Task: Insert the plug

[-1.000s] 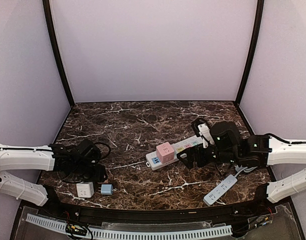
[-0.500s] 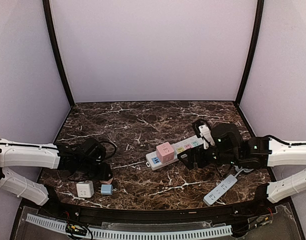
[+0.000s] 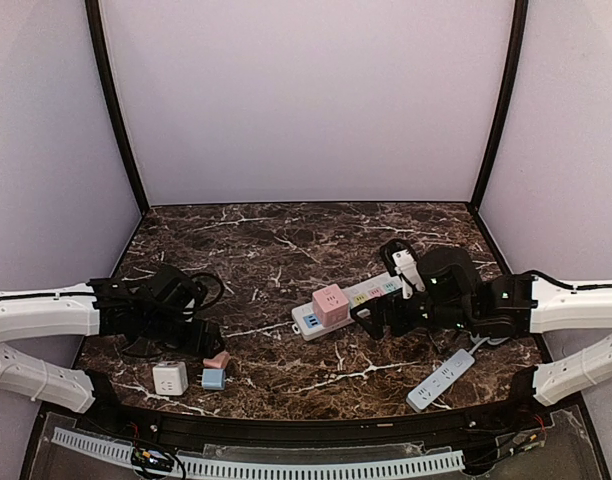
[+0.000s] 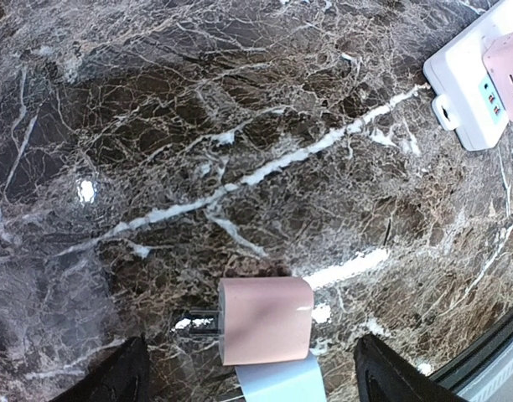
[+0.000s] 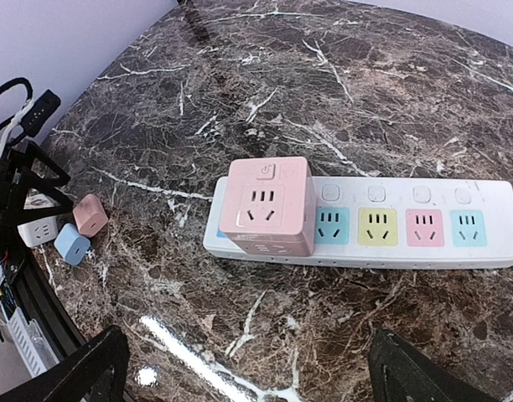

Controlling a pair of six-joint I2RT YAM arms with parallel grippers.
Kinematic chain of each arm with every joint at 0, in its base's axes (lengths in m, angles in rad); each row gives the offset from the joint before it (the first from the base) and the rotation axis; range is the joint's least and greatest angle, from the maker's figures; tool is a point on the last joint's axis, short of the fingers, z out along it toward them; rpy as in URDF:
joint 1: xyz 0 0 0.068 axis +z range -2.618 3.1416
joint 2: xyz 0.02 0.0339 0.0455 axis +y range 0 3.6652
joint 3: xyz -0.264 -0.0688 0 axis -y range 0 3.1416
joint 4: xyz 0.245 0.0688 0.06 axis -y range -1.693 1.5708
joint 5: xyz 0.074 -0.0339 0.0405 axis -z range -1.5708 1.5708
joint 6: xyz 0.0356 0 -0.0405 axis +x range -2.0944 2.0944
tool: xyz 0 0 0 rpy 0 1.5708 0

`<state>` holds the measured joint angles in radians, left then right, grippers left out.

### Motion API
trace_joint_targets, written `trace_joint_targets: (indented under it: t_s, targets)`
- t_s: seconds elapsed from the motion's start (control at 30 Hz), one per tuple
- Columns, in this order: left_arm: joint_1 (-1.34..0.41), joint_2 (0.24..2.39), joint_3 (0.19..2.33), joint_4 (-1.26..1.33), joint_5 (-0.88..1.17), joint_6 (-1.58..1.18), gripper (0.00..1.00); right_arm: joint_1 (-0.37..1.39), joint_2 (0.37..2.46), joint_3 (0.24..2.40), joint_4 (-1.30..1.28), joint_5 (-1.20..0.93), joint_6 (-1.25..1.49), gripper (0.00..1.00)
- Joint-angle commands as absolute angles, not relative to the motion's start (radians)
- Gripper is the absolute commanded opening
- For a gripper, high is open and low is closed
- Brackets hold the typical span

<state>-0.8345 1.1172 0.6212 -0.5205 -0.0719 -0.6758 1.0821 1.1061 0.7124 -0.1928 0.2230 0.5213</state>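
A small pink plug [image 3: 217,360] lies on the marble table, touching a blue plug [image 3: 214,379]. In the left wrist view the pink plug [image 4: 265,321] lies on its side with its prongs pointing left, and the blue plug [image 4: 282,381] is just below it. My left gripper [image 3: 201,340] is open, and its fingers [image 4: 114,377] stand wide on either side of the pink plug without touching it. The white power strip [image 3: 371,290] carries a pink cube adapter [image 3: 330,303] at its left end. My right gripper [image 3: 371,320] is open and empty, just in front of the strip [image 5: 407,226].
A white plug [image 3: 169,378] lies left of the blue one. A second white power strip [image 3: 441,378] lies near the front right. Black cables loop beside the left arm [image 3: 211,292]. The table's front edge [image 3: 306,415] is close in front of the plugs.
My left gripper has risen a little, so the pink plug now shows on the table beside the blue one. My right gripper has hardly moved.
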Motion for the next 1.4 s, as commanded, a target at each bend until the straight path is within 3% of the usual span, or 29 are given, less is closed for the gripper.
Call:
trace_joint_targets:
  t_s: [0.0, 0.43, 0.63, 0.97, 1.13, 1.23, 1.37]
  targets:
    - [-0.839, 1.123, 0.618, -0.583, -0.079, -0.668, 0.81, 1.087, 1.110, 0.704, -0.156, 0.215, 0.520, 0.99]
    - [-0.922, 1.262, 0.649, -0.434, 0.055, -0.790, 0.66, 1.087, 1.005, 0.651, -0.184, 0.236, 0.522, 0.99]
    - [-0.971, 1.289, 0.673, -0.371, 0.059, -0.837, 0.66, 1.087, 0.965, 0.627, -0.183, 0.240, 0.523, 0.99]
    - [-1.044, 1.514, 0.797, -0.271, 0.094, -0.808, 0.65, 1.088, 0.960, 0.618, -0.189, 0.257, 0.516, 0.99]
    - [-1.063, 1.473, 0.828, -0.349, 0.028, -0.729, 0.66, 1.087, 0.944, 0.609, -0.190, 0.264, 0.515, 0.99]
    - [-1.063, 1.415, 0.844, -0.430, -0.052, -0.645, 0.75, 1.088, 0.936, 0.608, -0.190, 0.262, 0.514, 0.99]
    - [-1.063, 1.395, 0.895, -0.574, -0.176, -0.495, 0.76, 1.087, 0.925, 0.603, -0.190, 0.258, 0.514, 0.99]
